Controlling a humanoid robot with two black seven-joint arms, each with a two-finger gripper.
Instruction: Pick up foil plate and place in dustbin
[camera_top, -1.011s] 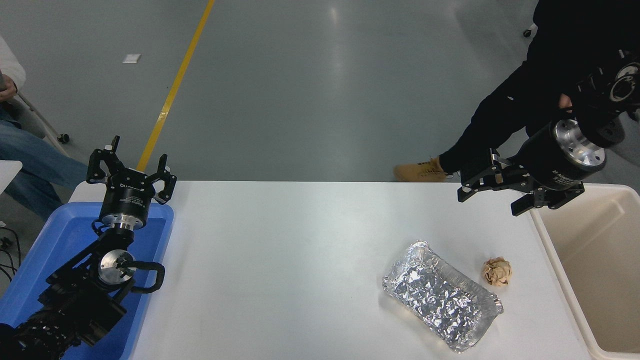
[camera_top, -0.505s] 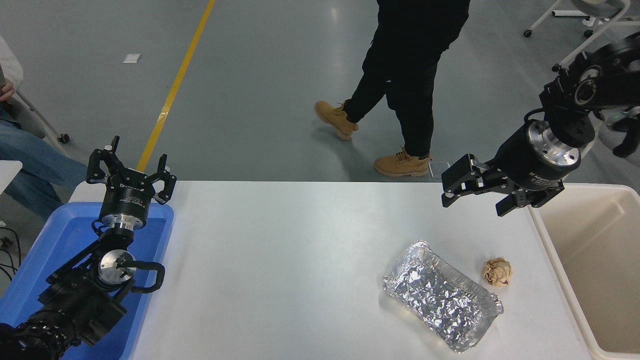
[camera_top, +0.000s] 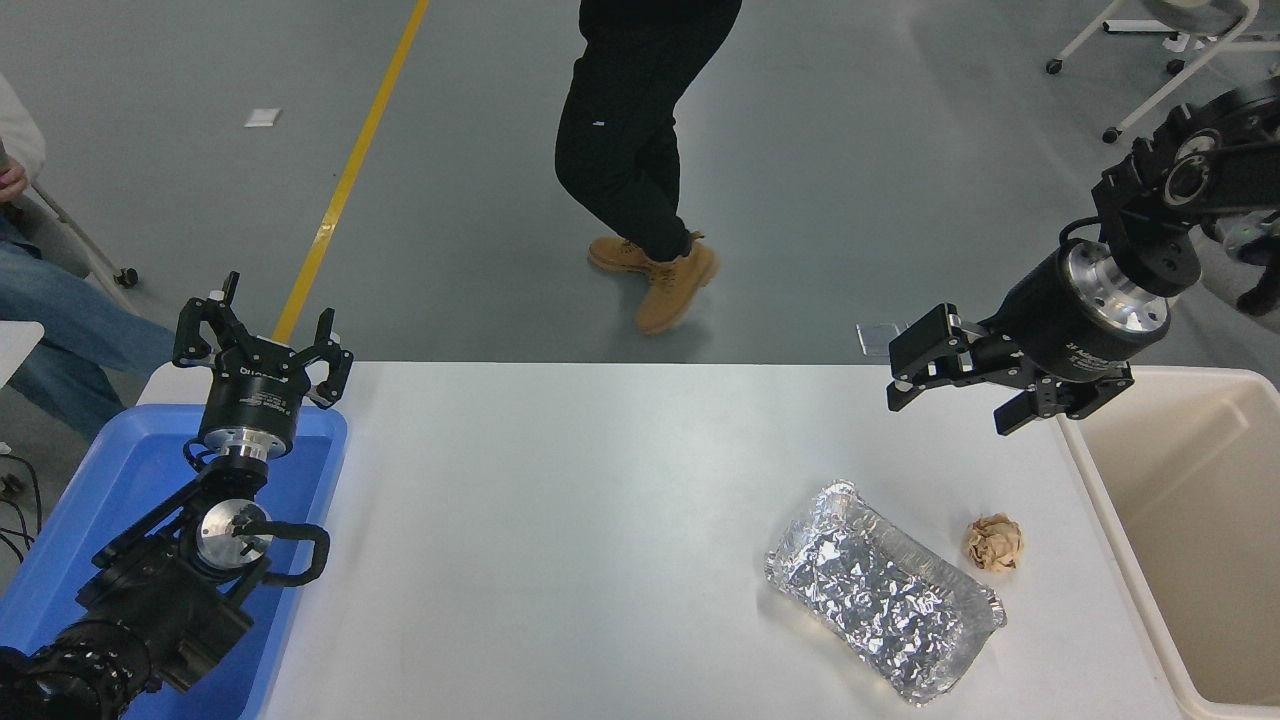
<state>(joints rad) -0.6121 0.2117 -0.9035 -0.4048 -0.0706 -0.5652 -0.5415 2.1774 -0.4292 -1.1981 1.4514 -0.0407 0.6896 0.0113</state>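
Note:
The foil plate (camera_top: 884, 592) is a shiny crinkled silver tray lying flat on the white table (camera_top: 600, 520), near the front right, turned diagonally. The dustbin (camera_top: 1180, 520) is a large cream bin at the table's right edge, its inside showing nothing. My right gripper (camera_top: 945, 405) is open and empty, held above the table's far right side, well beyond the foil plate and left of the dustbin. My left gripper (camera_top: 262, 335) is open and parked at the left above the blue tub.
A small crumpled brown paper ball (camera_top: 993, 543) lies between the foil plate and the dustbin. A blue plastic tub (camera_top: 90, 500) stands at the left edge. A person in black trousers (camera_top: 630, 150) walks beyond the table. A seated person's leg (camera_top: 60, 320) shows far left.
My right gripper has shifted slightly left and stayed open. The person behind the table has walked from right to left. The foil plate and paper ball have not moved.

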